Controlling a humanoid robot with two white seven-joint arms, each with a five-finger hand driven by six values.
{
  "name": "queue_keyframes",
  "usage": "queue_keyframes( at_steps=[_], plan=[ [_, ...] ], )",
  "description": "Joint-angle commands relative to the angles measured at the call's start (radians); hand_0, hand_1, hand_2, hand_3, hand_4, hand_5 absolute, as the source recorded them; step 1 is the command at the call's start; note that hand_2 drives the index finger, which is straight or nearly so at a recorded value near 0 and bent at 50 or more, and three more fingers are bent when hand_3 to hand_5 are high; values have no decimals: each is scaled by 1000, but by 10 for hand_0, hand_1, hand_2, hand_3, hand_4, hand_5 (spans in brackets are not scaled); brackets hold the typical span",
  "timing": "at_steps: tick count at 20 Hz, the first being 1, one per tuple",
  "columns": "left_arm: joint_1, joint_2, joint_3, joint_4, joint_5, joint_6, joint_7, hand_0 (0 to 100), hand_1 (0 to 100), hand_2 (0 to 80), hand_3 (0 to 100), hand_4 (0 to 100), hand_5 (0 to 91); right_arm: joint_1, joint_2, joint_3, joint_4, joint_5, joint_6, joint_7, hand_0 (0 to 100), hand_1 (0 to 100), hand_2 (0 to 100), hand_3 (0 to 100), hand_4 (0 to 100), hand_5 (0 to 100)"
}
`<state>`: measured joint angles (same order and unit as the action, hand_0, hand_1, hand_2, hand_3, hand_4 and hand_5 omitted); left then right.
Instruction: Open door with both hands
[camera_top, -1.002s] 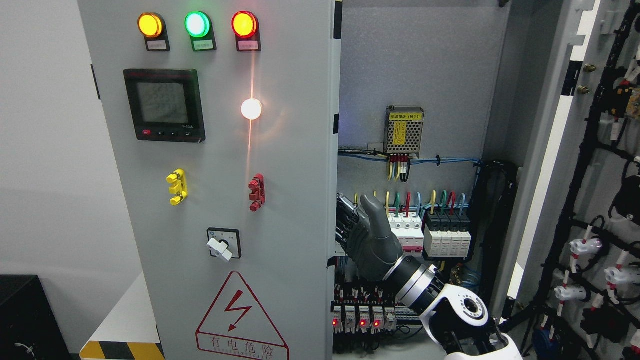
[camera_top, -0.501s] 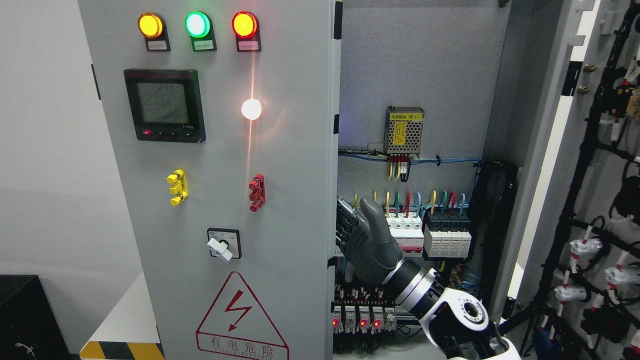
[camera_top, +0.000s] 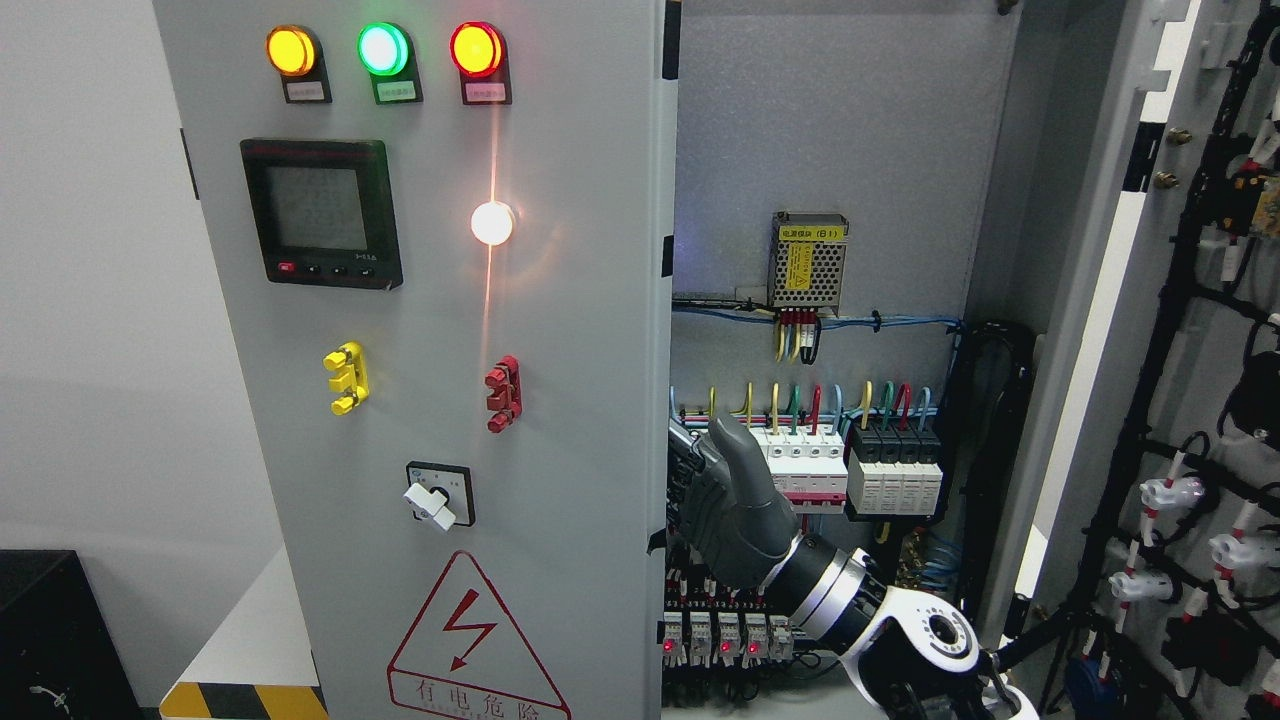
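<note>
Door-opening, head view: working on the left door (camera_top: 450, 350) of an electrical cabinet, with the right-hand door (camera_top: 1100, 250) already standing wide and showing a black wiring harness (camera_top: 1165, 330) on its inner face. Reaching up from the lower right with the right hand (camera_top: 735, 520) and hooking its dark, jointed fingers (camera_top: 690, 490) around the left door's free vertical edge, thumb standing upright on the near side, fingertips hidden behind the sheet metal. Not showing the left hand anywhere in the picture.

Judging by the lie of things, swinging the second leaf outward on its hinges at the far left, with the opening only partly made. Calling next for a steady pull toward the camera and leftward along the door's arc, wrist turning with the panel so the curled fingers do not slide off the thin lip, and staying well clear of the white and black breakers (camera_top: 800, 465) just behind the hand.

Dealing with smooth, grey painted steel: flat, rigid, tall and narrow, with a folded edge offering the only purchase. Carrying on its face glossy round lamps in amber (camera_top: 290, 50), green (camera_top: 382, 48) and red (camera_top: 475, 48), a black square meter (camera_top: 320, 212), a white-knobbed rotary switch (camera_top: 438, 495) and a red-bordered lightning triangle (camera_top: 470, 640). Revealing inside a perforated metal power supply (camera_top: 808, 262) and bright looped wires.
</note>
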<state>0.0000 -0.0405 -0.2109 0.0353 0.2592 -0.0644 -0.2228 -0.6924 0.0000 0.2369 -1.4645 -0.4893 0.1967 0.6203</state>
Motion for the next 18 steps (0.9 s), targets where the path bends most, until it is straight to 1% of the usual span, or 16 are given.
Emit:
queue_keyframes(
  at_steps=[1,4,6,9,10,14,18],
  plan=[
    [6,-2,2,0,0,0,0,0,0,0,0,0,0,27,9,4,-53,0,1,30,0,0,0,0,0,0],
    [6,-2,1,0,0,0,0,0,0,0,0,0,0,34,11,15,-69,-2,29,33,0,0,0,0,0,0],
    [6,-2,2,0,0,0,0,0,0,0,0,0,0,34,12,15,-69,-3,32,39,0,0,0,0,0,0],
    [6,-2,1,0,0,0,0,0,0,0,0,0,0,48,12,16,-76,-2,33,74,0,0,0,0,0,0],
    [6,-2,1,0,0,0,0,0,0,0,0,0,0,50,12,18,-77,-2,33,79,0,0,0,0,0,0],
    [6,-2,1,0,0,0,0,0,0,0,0,0,0,48,11,42,-82,-2,59,81,0,0,0,0,0,0],
    [6,-2,1,0,0,0,0,0,0,0,0,0,0,48,6,62,-82,-5,61,84,0,0,0,0,0,0]
  ],
)
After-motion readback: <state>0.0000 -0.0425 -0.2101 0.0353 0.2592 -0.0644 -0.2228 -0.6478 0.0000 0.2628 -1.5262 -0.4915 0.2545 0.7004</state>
